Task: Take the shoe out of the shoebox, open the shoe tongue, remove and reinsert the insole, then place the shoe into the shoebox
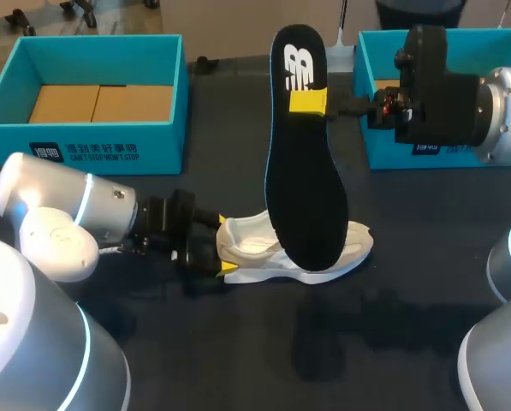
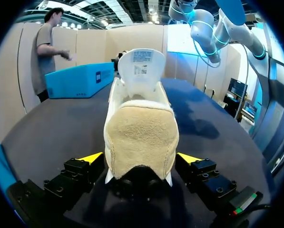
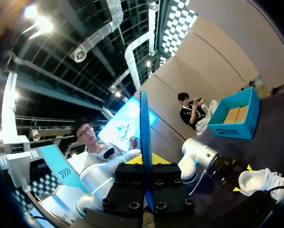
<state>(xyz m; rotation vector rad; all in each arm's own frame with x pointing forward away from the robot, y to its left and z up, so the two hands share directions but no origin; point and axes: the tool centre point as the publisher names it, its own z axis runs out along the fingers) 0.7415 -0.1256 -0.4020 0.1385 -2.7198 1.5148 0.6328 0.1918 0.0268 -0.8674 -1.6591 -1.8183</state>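
Note:
A white shoe (image 1: 264, 257) stands upright on the dark table, toe to the right. My left gripper (image 1: 214, 255) stands open at its heel. In the left wrist view the tan heel (image 2: 141, 142) sits between the yellow fingertips (image 2: 92, 157), close to both, and the tongue (image 2: 142, 66) stands up. My right gripper (image 1: 323, 103) is shut on the black insole (image 1: 305, 171), holding it by its upper part so that it hangs above the shoe with its lower end near the opening. In the right wrist view the insole (image 3: 145, 142) runs edge-on between the fingers.
An open teal shoebox (image 1: 101, 150) with brown cardboard inside stands at the back left. A second teal box (image 1: 383, 145) stands at the back right, partly behind my right arm. In the right wrist view, the shoe (image 3: 263, 183) and a teal box (image 3: 234, 118) show beyond the gripper.

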